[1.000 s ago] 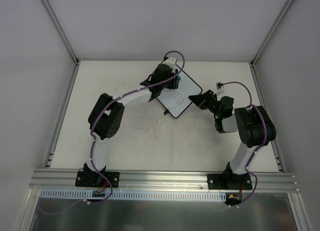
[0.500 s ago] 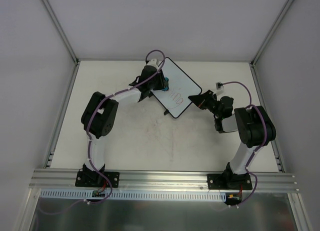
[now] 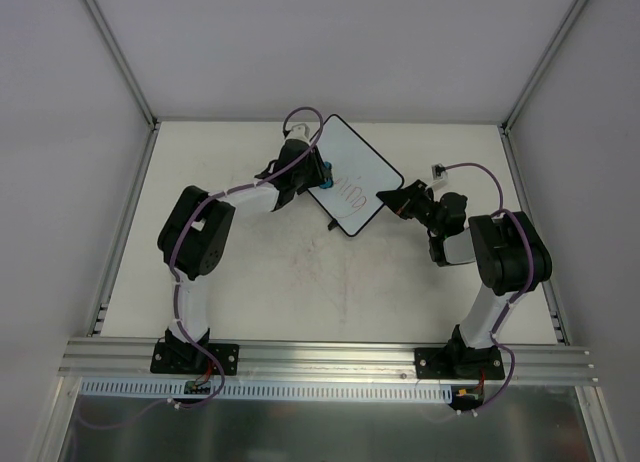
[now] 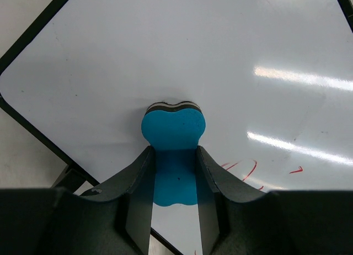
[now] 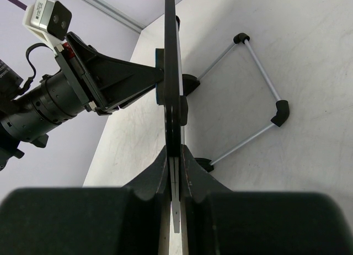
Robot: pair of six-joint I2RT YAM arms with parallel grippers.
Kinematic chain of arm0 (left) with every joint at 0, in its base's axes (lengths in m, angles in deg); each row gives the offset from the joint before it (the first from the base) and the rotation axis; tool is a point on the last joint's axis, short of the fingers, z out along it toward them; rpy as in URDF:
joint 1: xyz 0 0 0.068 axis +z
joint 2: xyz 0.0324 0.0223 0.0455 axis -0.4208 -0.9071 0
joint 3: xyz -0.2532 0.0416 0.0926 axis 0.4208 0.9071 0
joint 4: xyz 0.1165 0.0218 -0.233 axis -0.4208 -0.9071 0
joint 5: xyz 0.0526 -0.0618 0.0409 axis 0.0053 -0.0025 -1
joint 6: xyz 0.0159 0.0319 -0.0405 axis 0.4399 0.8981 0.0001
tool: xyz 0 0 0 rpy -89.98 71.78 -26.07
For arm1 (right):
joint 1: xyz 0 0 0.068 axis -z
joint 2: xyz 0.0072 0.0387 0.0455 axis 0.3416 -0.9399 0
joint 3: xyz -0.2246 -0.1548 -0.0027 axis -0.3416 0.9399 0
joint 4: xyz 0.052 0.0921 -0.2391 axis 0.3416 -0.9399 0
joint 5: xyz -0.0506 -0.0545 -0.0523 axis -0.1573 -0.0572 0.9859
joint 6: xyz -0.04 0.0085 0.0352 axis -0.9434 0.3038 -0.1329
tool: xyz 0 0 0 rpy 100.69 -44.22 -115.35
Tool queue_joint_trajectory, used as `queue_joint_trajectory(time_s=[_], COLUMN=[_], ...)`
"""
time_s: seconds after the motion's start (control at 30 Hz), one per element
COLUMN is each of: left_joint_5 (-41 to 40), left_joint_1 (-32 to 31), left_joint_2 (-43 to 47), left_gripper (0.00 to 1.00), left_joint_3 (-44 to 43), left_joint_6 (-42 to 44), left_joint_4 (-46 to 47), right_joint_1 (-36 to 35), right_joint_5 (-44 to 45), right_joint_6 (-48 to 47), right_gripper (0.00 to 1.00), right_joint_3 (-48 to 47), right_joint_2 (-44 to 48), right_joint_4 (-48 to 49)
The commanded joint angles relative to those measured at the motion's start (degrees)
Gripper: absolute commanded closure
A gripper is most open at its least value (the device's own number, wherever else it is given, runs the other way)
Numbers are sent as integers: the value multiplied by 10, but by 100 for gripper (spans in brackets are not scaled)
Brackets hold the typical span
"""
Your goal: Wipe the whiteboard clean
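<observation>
My left gripper (image 4: 174,151) is clamped on the blue eraser (image 4: 173,128). Its dark felt face is pressed flat against the whiteboard (image 4: 220,56), close to the board's left corner. A second ago, from above, this arm was up at the board's far edge. It has since swept down and to the left, and my left gripper (image 3: 318,172) now sits at the left rim. That stroke covered the upper part of the board, which looks clean white in my left wrist view.

It did not touch the writing. The red handwriting (image 4: 245,169) still shows just to the lower right of the eraser, and from above the same red marks (image 3: 350,190) lie in the lower middle of the whiteboard (image 3: 355,177). So I judge the erasing unfinished: the pass cleared blank area, and the next stroke has to drag the eraser right and toward the near corner, across those marks.

Further right, my right gripper (image 5: 172,153) is pinched shut on the board's edge, holding the whiteboard (image 5: 170,56) steady. From that wrist the board shows edge-on and stands up from the table (image 3: 300,272). That hold has not shifted over the last second. Behind the board a wire stand (image 5: 259,100) lies on the table. With the eraser pushing on one face, this pinch is what keeps the board from sliding away, so I would keep it firm.
</observation>
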Motion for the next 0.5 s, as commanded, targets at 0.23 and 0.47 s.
queue_joint_trajectory(time_s=[0.23,0.47], left_joint_5=[53,38], left_joint_1=[-29,-71], left_joint_2=[-10,12], left_gripper=[100,100], left_joint_3=[17,21], left_joint_6=[40,105], left_joint_4=[-14,10], right_joint_1=[-6,-6], right_joint_5=[0,0], right_joint_6=[6,5], right_gripper=[100,100], right_joint_3=[-15,-15], right_joint_2=[9,10], right_joint_4=[77,77])
